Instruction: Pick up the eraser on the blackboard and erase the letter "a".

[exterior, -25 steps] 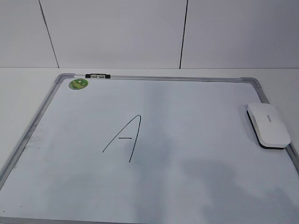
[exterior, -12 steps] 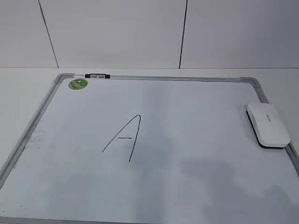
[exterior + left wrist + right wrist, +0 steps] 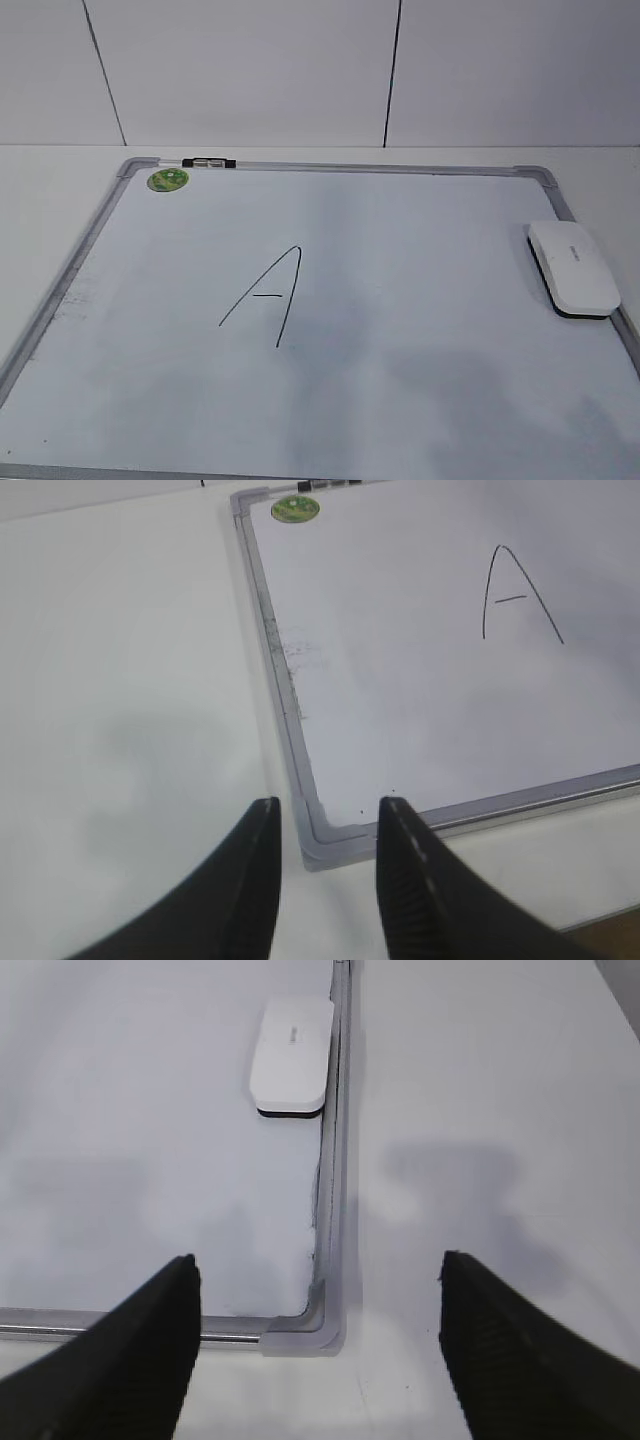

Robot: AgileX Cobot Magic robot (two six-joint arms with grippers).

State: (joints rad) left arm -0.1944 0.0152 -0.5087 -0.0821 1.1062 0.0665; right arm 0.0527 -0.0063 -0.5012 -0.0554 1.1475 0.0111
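The white eraser [image 3: 575,268] lies flat at the right edge of the blackboard [image 3: 350,167], a white board with a grey frame. It also shows far ahead in the right wrist view [image 3: 292,1055]. No lowercase "a" shows in any view; only a tall capital "A" [image 3: 270,295] stands mid-board, also in the left wrist view [image 3: 515,595]. My left gripper [image 3: 328,805] is open and empty over the board's near left corner [image 3: 285,695]. My right gripper [image 3: 318,1260] is wide open and empty over the near right corner [image 3: 335,1160]. Neither gripper shows in the exterior view.
A round green magnet [image 3: 168,180] sits at the board's far left corner, also in the left wrist view [image 3: 295,509]. A black and silver clip [image 3: 208,161] sits on the far frame. Faint smudges mark the board's left edge. A white wall stands behind.
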